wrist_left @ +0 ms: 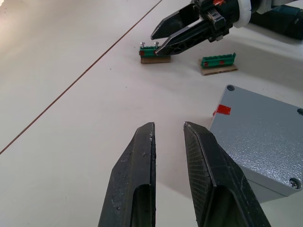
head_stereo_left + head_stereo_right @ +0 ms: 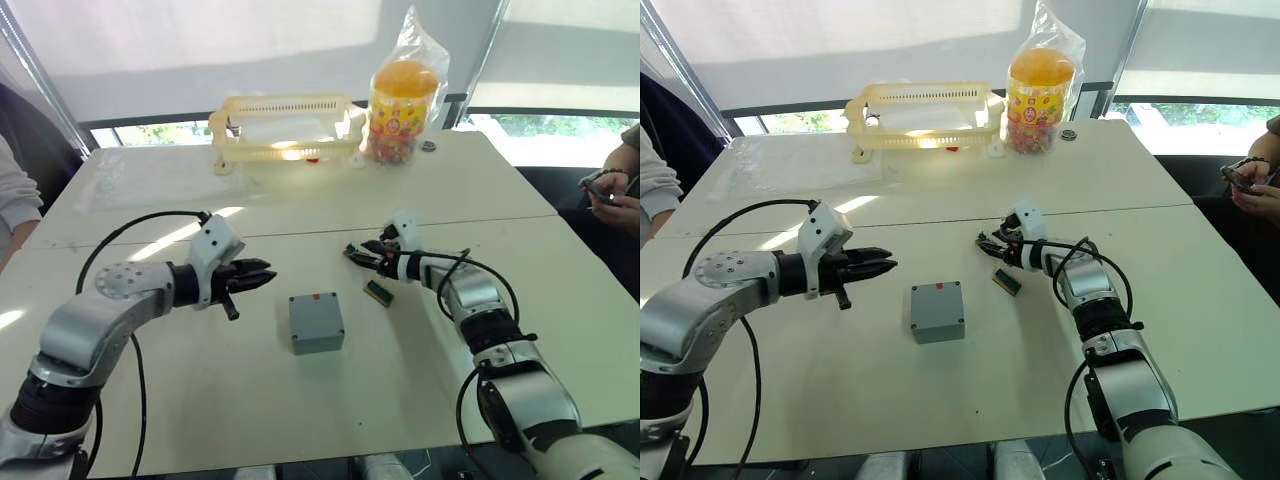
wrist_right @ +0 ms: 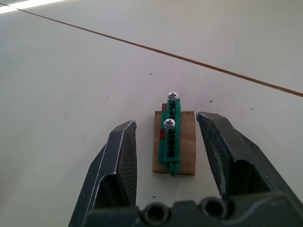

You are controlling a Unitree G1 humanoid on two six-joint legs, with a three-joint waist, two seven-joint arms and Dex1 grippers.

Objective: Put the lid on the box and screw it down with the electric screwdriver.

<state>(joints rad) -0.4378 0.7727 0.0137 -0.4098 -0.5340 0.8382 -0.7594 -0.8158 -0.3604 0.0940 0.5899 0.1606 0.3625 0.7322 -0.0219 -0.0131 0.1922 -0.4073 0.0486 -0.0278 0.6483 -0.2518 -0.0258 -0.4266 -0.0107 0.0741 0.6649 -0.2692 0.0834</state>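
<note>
The box (image 2: 317, 322) sits closed in the lower centre of the left eye frame on the white table (image 2: 330, 215), its grey lid (image 1: 265, 137) already on top with a screw visible at a corner and a small red mark at its far edge. The left gripper (image 2: 262, 275) hovers at centre left of the frame, just beside the box, its two black fingers (image 1: 137, 179) close together with a narrow gap and nothing between them. The right gripper (image 2: 362, 254) is at centre right, fingers spread apart on either side of a small green terminal strip (image 3: 169, 142) on a brown backing, not touching it. A second green strip (image 2: 378, 292) lies near it, just right of the box. A pale yellow rack (image 2: 285, 130) and a candy jar (image 2: 402, 100) stand at upper centre; a person's hands (image 2: 612, 195) show at the right edge
</note>
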